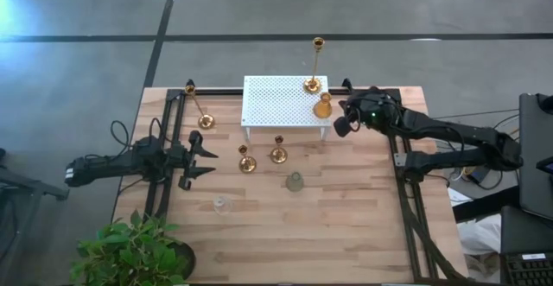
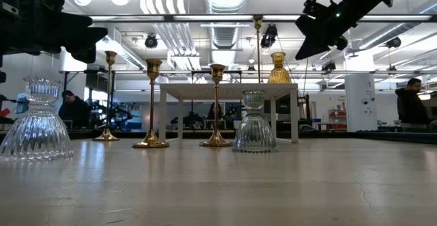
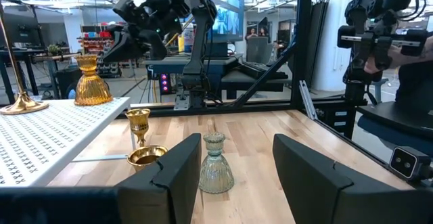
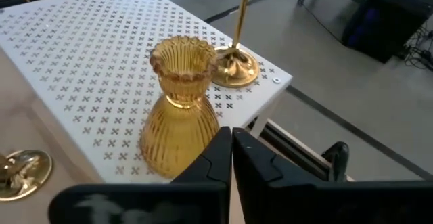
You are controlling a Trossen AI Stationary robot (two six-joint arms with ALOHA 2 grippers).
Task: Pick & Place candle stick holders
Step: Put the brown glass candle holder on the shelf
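Observation:
One tall brass stick (image 1: 314, 70) and the amber glass holder (image 1: 323, 106) stand on the white perforated stand (image 1: 276, 103), near its right end. The other tall stick (image 1: 200, 111), two short brass holders (image 1: 247, 162) (image 1: 278, 154), the grey-green glass (image 1: 295, 181) and the clear glass (image 1: 221, 204) stand on the table. My right gripper (image 1: 343, 123) is shut and empty, raised just right of the amber holder (image 4: 177, 109). My left gripper (image 1: 206, 156) is open and empty at the table's left, pointing toward the grey-green glass (image 3: 215, 164).
A potted plant (image 1: 130, 251) stands at the table's near left corner. Black frame rails (image 1: 164, 148) (image 1: 406, 182) run along the table's left and right sides. The wooden table top (image 1: 346, 225) stretches toward the near edge. People show in the room beyond.

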